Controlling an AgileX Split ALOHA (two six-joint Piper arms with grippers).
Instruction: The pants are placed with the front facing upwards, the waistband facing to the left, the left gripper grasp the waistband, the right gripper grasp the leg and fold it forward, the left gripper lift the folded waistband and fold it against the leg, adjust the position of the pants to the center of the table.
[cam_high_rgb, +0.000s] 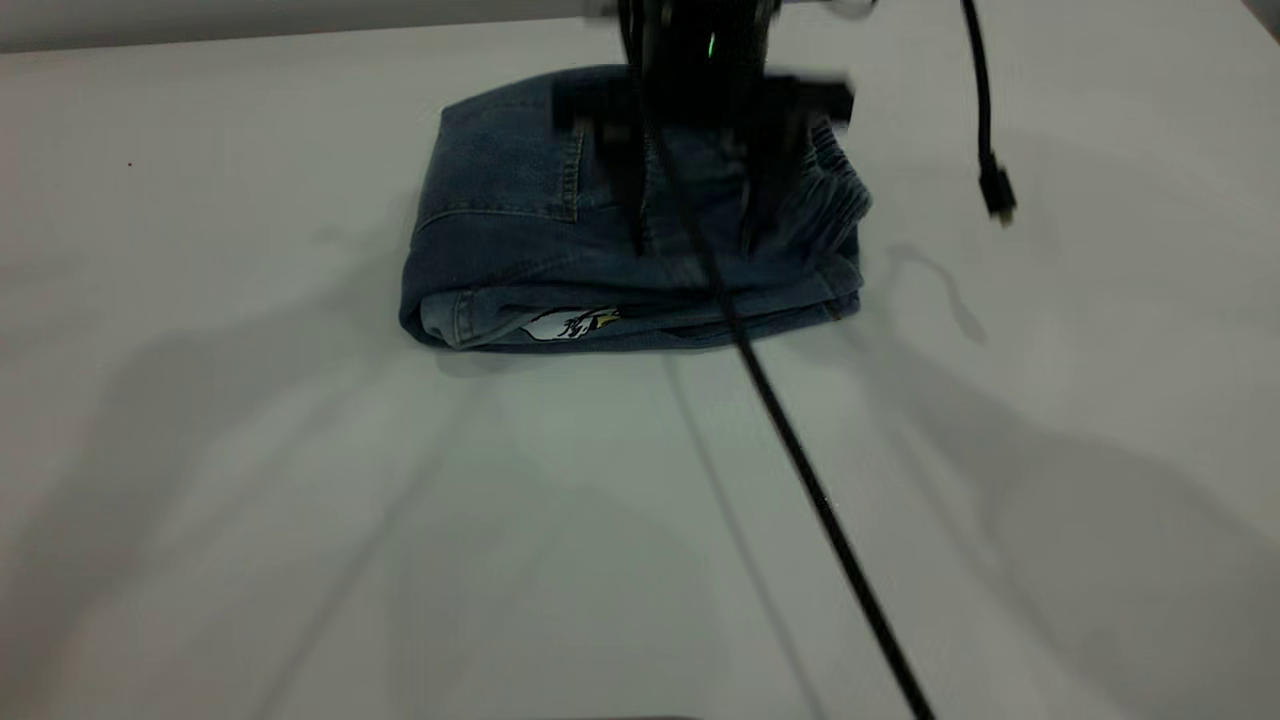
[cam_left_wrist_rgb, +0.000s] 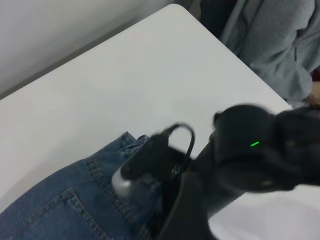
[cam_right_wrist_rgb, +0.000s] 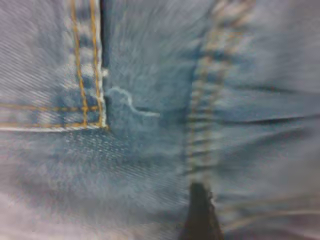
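Note:
The pants (cam_high_rgb: 520, 210) lie folded into a compact denim bundle at the far middle of the table (cam_high_rgb: 300, 480). A back pocket faces up and a bit of cartoon print (cam_high_rgb: 572, 322) peeks from the near fold. The ruched waistband (cam_high_rgb: 838, 190) is at the bundle's right end. My right gripper (cam_high_rgb: 695, 215) stands open on top of the pants, its two fingers spread and pointing down onto the denim. The left wrist view shows it from the side with its pale cylinder (cam_left_wrist_rgb: 120, 182). Its own wrist view is filled with denim, tan pocket stitching (cam_right_wrist_rgb: 85, 75) and one dark fingertip (cam_right_wrist_rgb: 200, 220). My left gripper is outside the exterior view.
A black cable (cam_high_rgb: 800, 470) runs from the right arm across the table to the near right. Another cable with a plug (cam_high_rgb: 997, 195) hangs at the far right. A person in grey clothing (cam_left_wrist_rgb: 280, 45) sits beyond the table's corner (cam_left_wrist_rgb: 175, 7).

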